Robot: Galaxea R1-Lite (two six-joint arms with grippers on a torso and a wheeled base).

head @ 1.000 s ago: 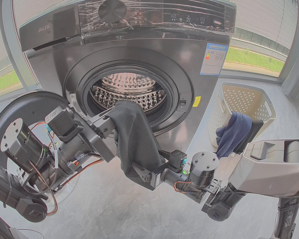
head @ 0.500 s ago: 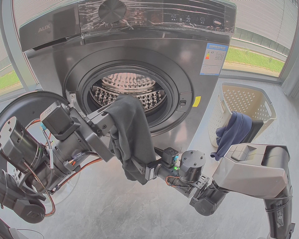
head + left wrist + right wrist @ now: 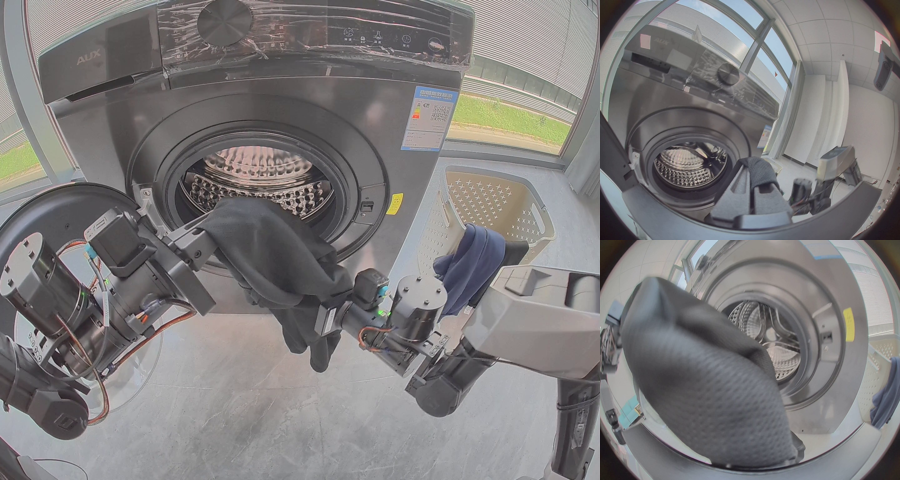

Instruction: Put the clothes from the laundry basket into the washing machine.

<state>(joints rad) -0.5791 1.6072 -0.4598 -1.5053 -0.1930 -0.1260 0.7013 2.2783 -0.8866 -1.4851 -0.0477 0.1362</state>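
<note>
both left gripper [image 3: 208, 236] and right gripper [image 3: 327, 314] clamp one dark garment [image 3: 269, 256].

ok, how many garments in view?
2 for certain: a dark grey garment clamped in the left jaws before the washing machine opening, a navy garment draped over the laundry basket rim. Dark cloth beside it may be a third; more may be hidden.

The washer [image 3: 693, 103] stands with its door open, baring the lit steel drum [image 3: 689, 165]. A round dial [image 3: 728, 74] sits on the washer's top panel, under wrinkled film. Just in front of the washer's opening, the left hand [image 3: 753, 184] is closed on a dark cloth [image 3: 759, 170] bunched over its fingertips. The right arm [image 3: 818, 181] is beside the washer's far front corner. A window [image 3: 768, 53] rises behind the washer.
</note>
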